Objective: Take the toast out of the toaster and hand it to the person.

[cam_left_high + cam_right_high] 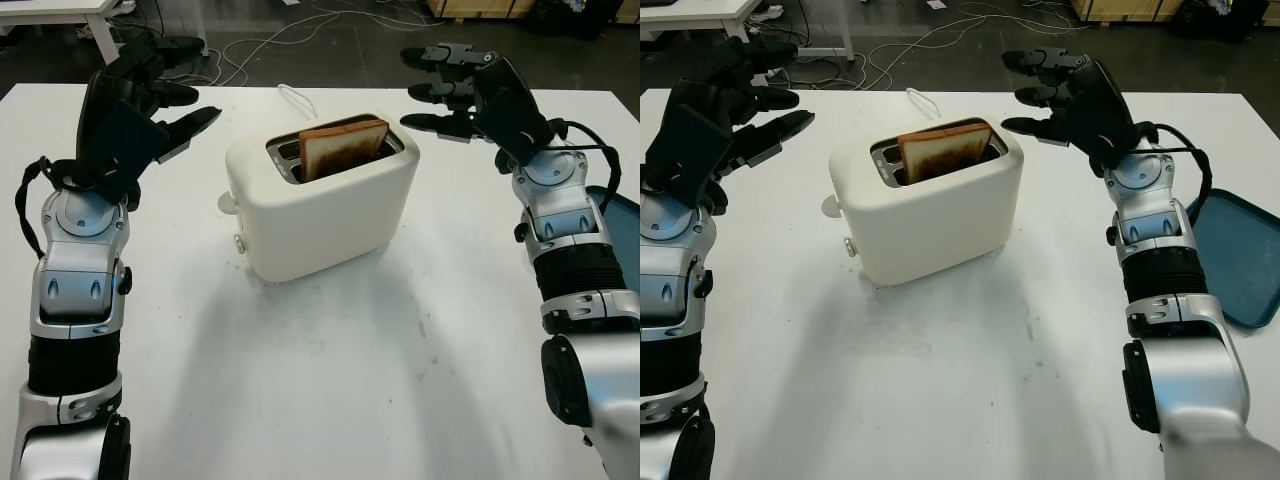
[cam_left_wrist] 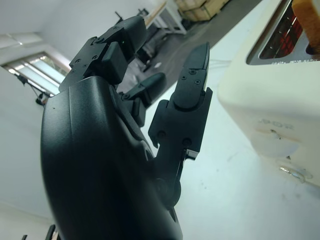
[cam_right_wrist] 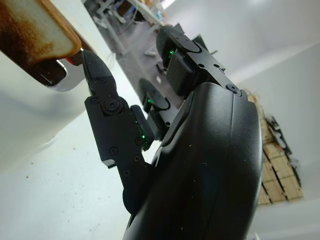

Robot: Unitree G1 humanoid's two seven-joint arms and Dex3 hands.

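Centrally, toaster (image 1: 320,205) with toast (image 1: 342,147) upright, left hand (image 1: 150,100) and right hand (image 1: 455,95) open, flanking, clear of it

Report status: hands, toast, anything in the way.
Left hand open, left of toaster. Right hand open, right of it. Toast standing up out of its slot, untouched. Nothing blocking the toast.

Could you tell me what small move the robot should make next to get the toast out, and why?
Probably bring the right hand a little inward and down over the toast. The slice stands up out of the toaster slot, free to grip, and this open hand hovers just beside that end of the toaster, nearer the slice than the left hand, which is open and off to the other side.
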